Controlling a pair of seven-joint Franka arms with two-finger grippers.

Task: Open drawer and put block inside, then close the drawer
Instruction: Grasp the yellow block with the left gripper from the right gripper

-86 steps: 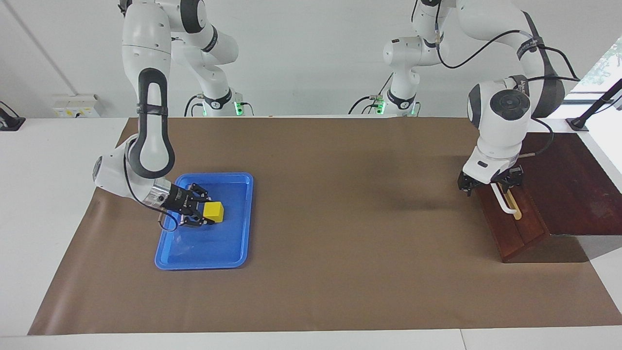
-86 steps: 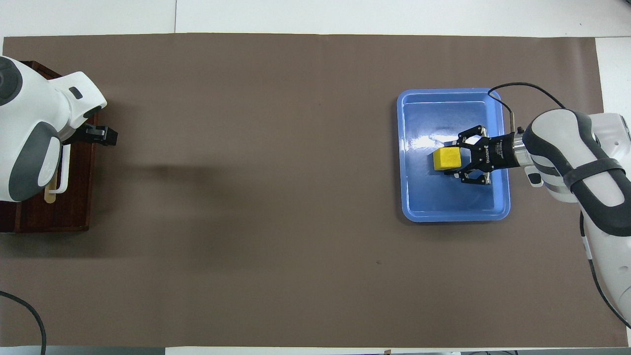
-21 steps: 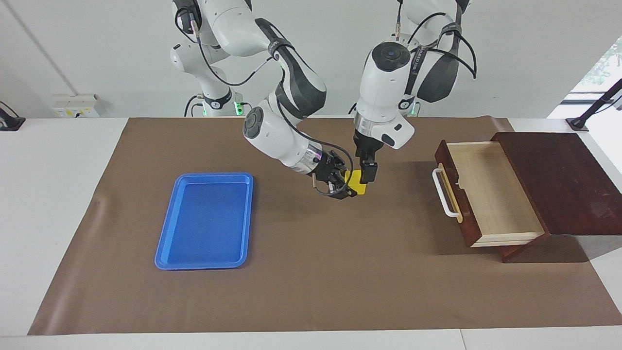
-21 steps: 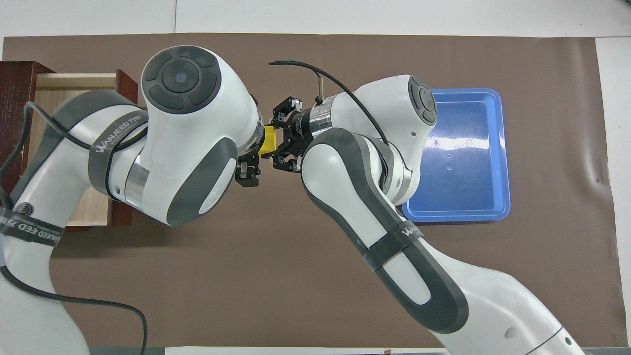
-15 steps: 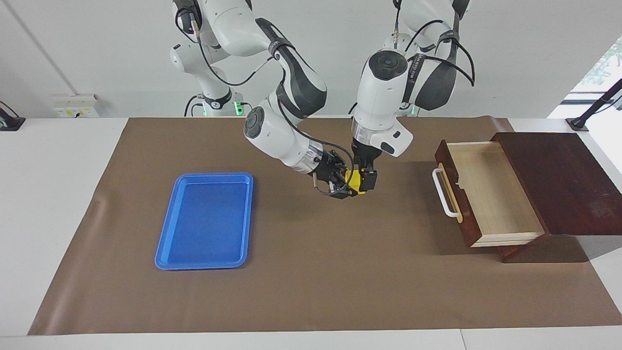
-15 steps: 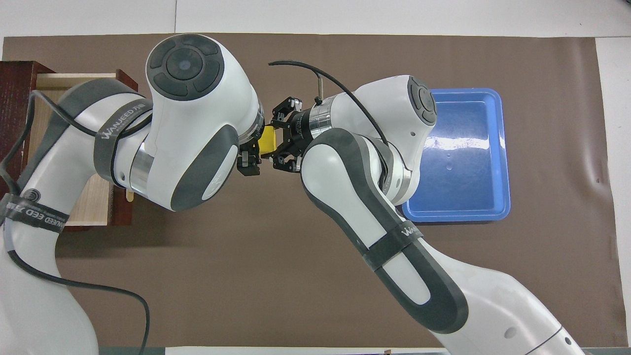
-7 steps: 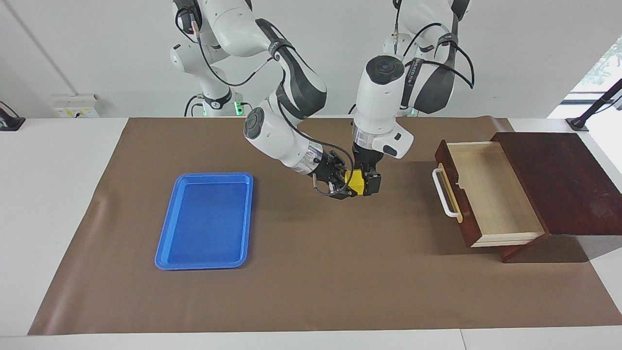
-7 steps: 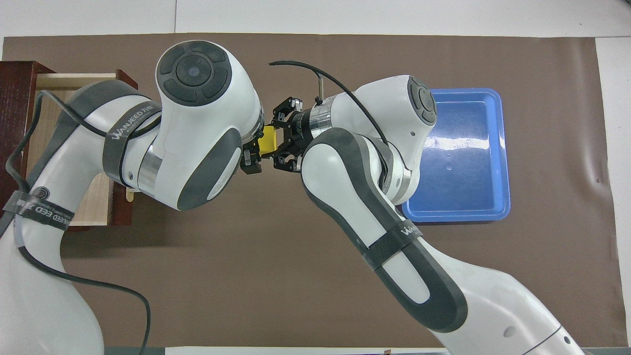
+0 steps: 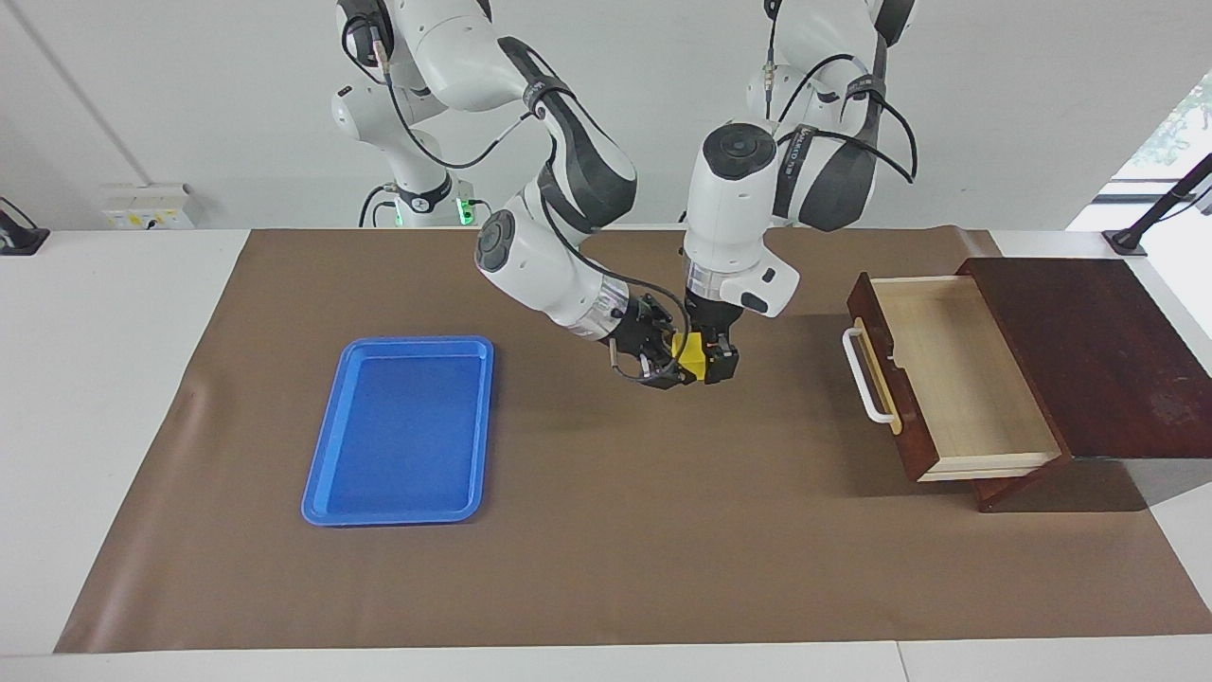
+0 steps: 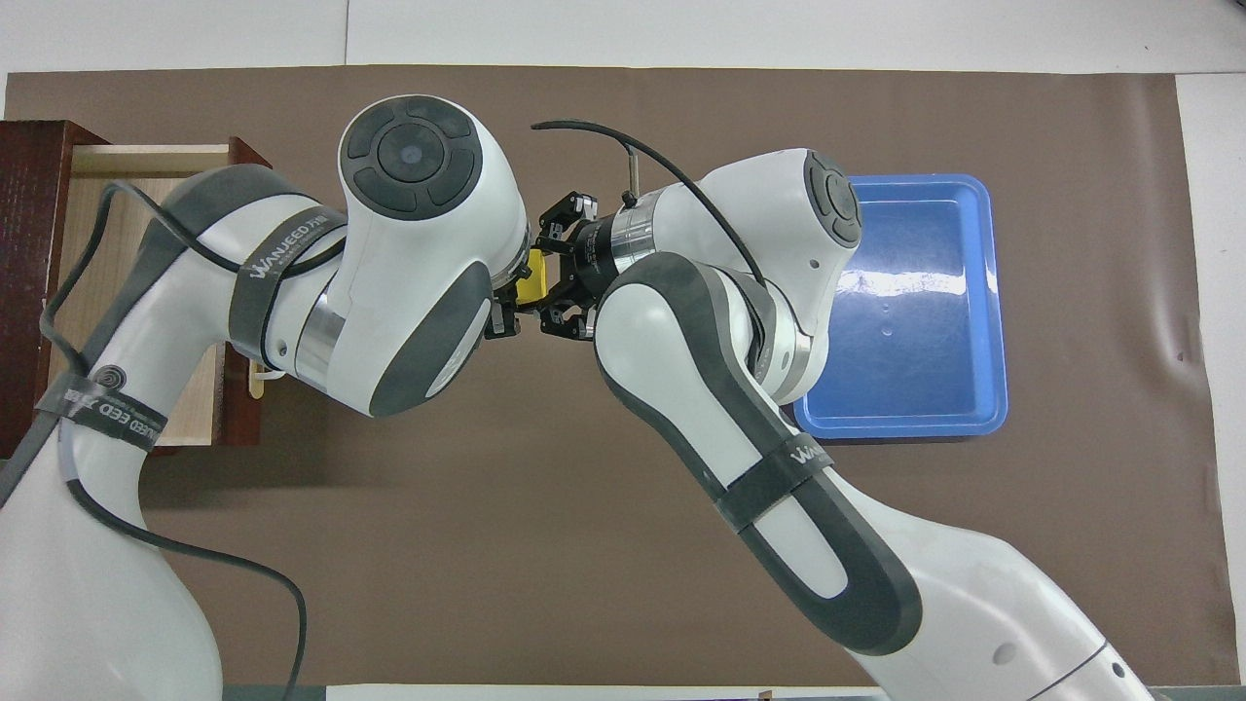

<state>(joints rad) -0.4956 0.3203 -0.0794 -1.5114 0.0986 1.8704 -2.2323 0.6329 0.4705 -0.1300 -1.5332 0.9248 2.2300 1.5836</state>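
Observation:
The yellow block [image 9: 692,354] is held in the air over the middle of the brown mat, in the shut fingers of my right gripper [image 9: 678,360]. My left gripper [image 9: 713,365] reaches down from above and is right at the block on the side toward the drawer. In the overhead view the left wrist covers most of the block [image 10: 533,276]. The reddish-brown drawer [image 9: 956,369] stands pulled out at the left arm's end of the table. Its pale interior is bare and its white handle [image 9: 864,379] faces the middle.
The drawer's dark cabinet [image 9: 1089,350] sits at the table edge at the left arm's end. An empty blue tray [image 9: 402,431] lies on the mat toward the right arm's end. Both arms cross over the mat's middle.
Since 5.8 s ago the drawer was pulled open and the right gripper carried the block from the tray to mid-table. In the last second the left gripper lowered and closed in on the block.

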